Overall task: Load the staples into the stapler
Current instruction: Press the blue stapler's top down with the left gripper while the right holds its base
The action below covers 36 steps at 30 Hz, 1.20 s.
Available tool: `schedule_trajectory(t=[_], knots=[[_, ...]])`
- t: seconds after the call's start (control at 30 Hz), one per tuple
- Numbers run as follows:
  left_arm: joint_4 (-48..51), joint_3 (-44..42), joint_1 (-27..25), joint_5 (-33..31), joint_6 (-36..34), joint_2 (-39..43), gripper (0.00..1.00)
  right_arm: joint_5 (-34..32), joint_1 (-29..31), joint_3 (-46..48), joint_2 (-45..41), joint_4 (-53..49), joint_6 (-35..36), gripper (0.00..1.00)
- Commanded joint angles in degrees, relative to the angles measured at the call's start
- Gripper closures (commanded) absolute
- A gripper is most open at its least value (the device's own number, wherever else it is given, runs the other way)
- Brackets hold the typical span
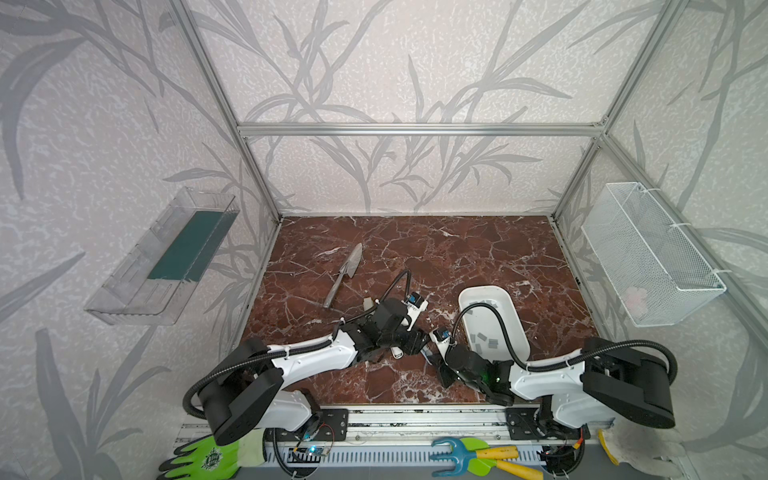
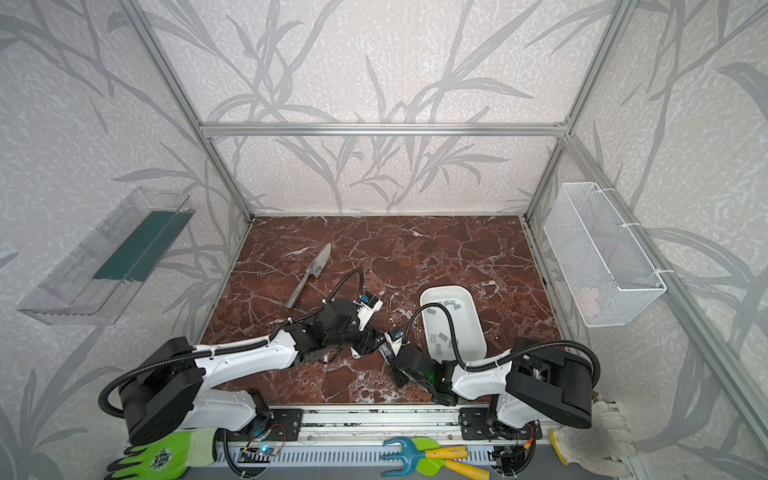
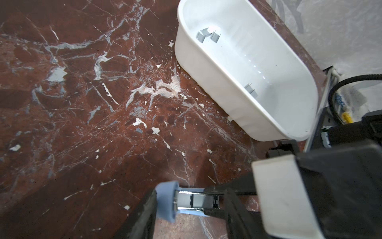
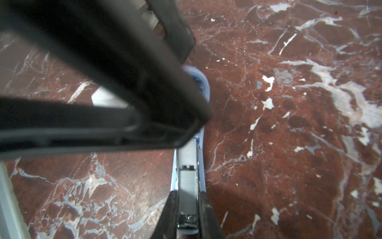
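Staples (image 4: 187, 180) sit in the open stapler (image 4: 188, 151).
Right gripper (image 4: 187, 198) clamps the rail sides, leaving the channel between its fingers clear; left gripper (image 3: 190, 203) released, jaws straddling the blue end.

Open blue stapler (image 4: 187, 153), staple strip (image 4: 187, 184) in channel, near the tabletop's (image 1: 457, 249) front edge; loose grey staples (image 1: 491, 343) in tub (image 1: 509, 316).

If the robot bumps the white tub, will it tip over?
Probably it slides rather than tips: the tub looks low, wide and sits flat on the smooth table. It seems thin plastic holding only little staples, so likely light and easy to shove.
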State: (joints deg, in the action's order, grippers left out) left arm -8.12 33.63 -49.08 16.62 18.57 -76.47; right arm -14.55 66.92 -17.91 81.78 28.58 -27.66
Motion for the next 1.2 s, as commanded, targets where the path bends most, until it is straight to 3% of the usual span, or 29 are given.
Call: schedule_trajectory(t=[0.0,0.27,0.4,0.5,0.73,0.97,1.17], knots=[[-1.3,-1.9,-0.1,1.8,0.7,2.0,0.46,-1.8,0.2,0.6,0.7,-1.0,-1.0,0.87],[-6.8,-5.3,-0.1,-1.3,2.0,0.8,0.53,-1.5,0.2,1.3,0.6,0.6,-1.5,0.88],[-4.9,-5.5,0.3,-9.5,4.4,2.4,0.45,-1.3,0.3,1.7,0.2,0.7,-1.7,0.88],[-5.4,-5.8,1.1,-9.9,5.8,3.8,0.40,-1.3,0.2,1.7,0.0,0.8,-1.9,0.88],[-10.4,-4.8,2.0,-3.7,8.8,-0.7,0.37,-1.3,0.3,1.8,0.0,1.3,-1.8,0.89],[-18.6,-2.1,1.9,4.6,10.9,-10.6,0.50,-1.4,0.2,2.2,0.3,2.2,-2.1,0.89],[-19.8,-2.4,0.7,5.5,10.8,-9.3,0.60,-1.9,0.3,2.4,0.2,2.3,-2.2,0.89]])
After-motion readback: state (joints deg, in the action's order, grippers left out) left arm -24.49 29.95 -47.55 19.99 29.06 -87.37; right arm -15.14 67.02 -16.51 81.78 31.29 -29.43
